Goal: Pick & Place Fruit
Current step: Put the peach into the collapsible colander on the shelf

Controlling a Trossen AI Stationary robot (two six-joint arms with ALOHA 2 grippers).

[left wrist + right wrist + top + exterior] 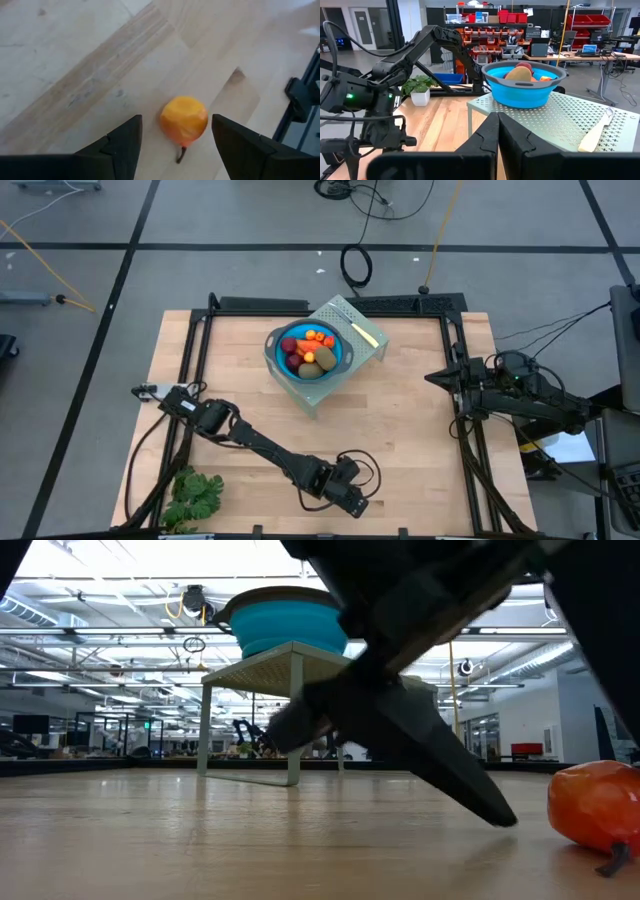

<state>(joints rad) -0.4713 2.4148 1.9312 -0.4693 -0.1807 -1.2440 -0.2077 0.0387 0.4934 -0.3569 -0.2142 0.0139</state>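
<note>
Orange and round, a small toy fruit with a dark stem (pixel 184 121) lies on the pale wooden table (pixel 240 395) at its near edge, and the left gripper (pixel 175 145) hangs just over it with its two dark fingers (pixel 124 145) spread wide, one on each side of the fruit and not touching it. In the low view the same orange piece (pixel 596 804) sits on the boards at the right of the picture, beside the dark pointed finger above the wood. From above, the left arm stretches from its base at the table's left side to the near edge, where its gripper (pixel 350 498) covers the fruit. A leafy green bunch (pixel 195 498) lies at the near left corner. Farther back, near the middle of the far half of the table, a pale green perforated metal stand (pixel 362 350) carries a blue bowl with a grey rim (pixel 282 360), and in it lie dark-red balls (pixel 291 347), olive-brown ovals (pixel 324 358) and small orange pieces (pixel 318 337). A knife with a pale yellow handle (pixel 366 333) rests on the stand just beside the bowl. The right gripper (pixel 497 137) waits at the table's right edge, its fingers pressed together and holding nothing.
</note>
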